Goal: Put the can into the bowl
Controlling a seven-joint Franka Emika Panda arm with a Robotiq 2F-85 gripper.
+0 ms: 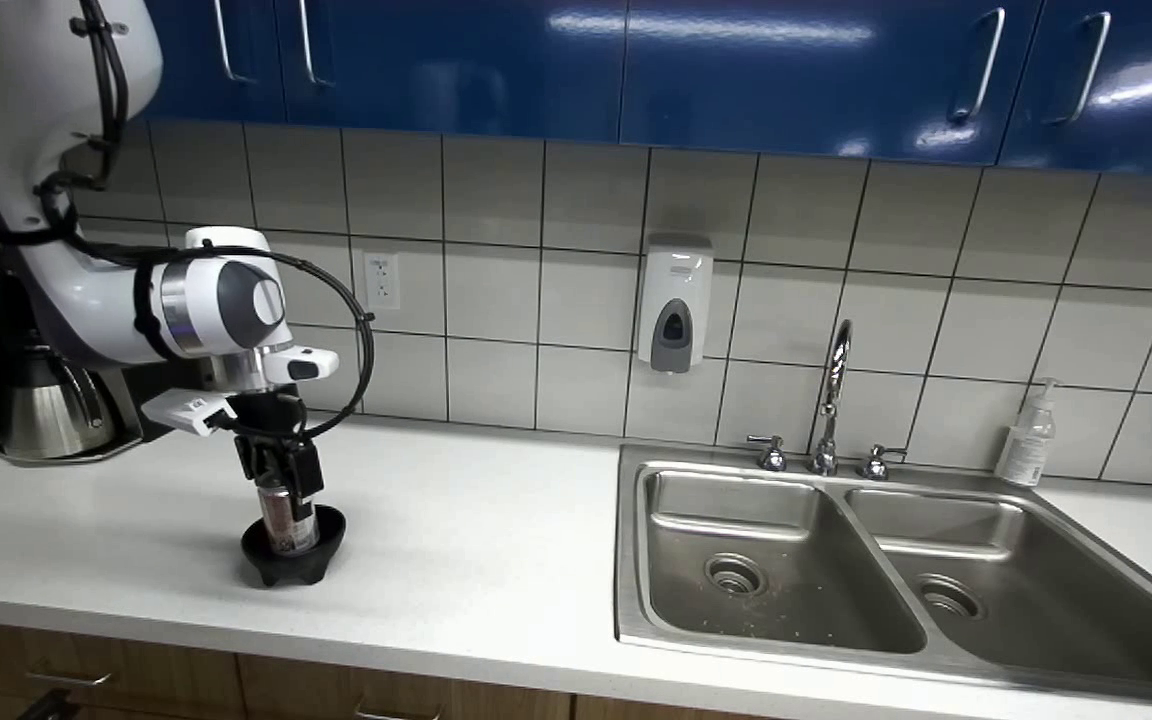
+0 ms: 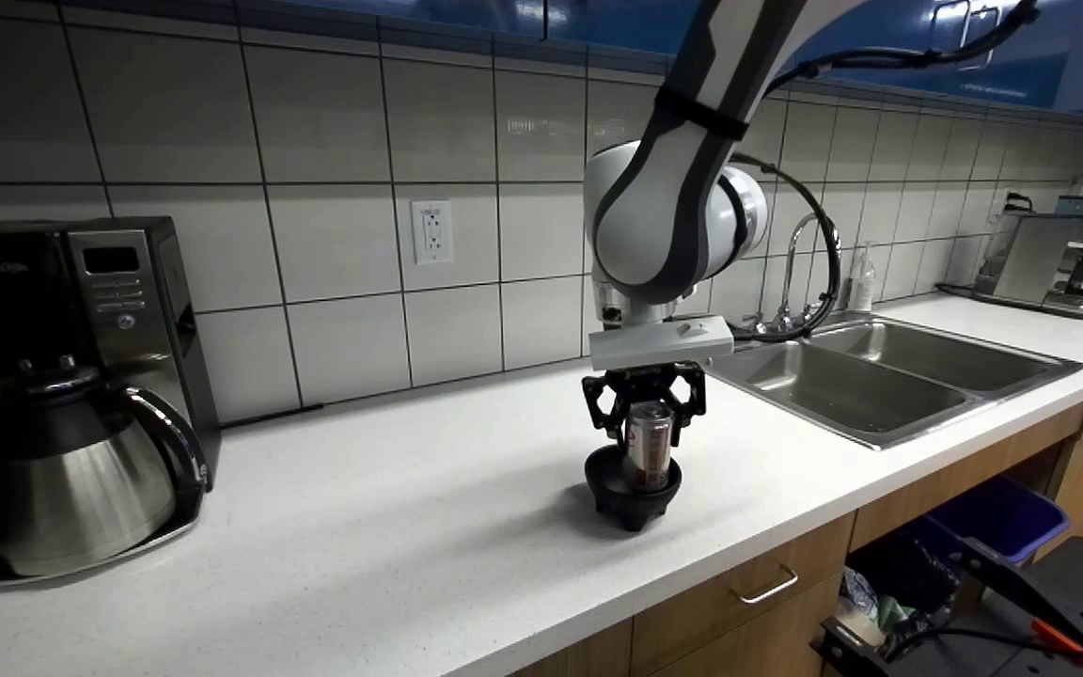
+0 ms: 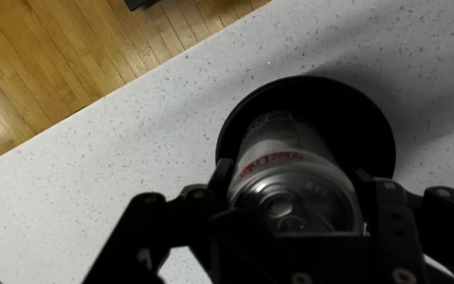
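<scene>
Can is seen between the jaws of the pincer, near upright, its lower part inside the bowl directly beneath. Whether it is squeezed or merely straddled cannot be told, and its base is hidden. If the pincer were raised before both sides were cleared, the can might be dragged up and the footed bowl tipped on the bench; if its side were caught by one jaw, it could be toppled over the low rim.
</scene>
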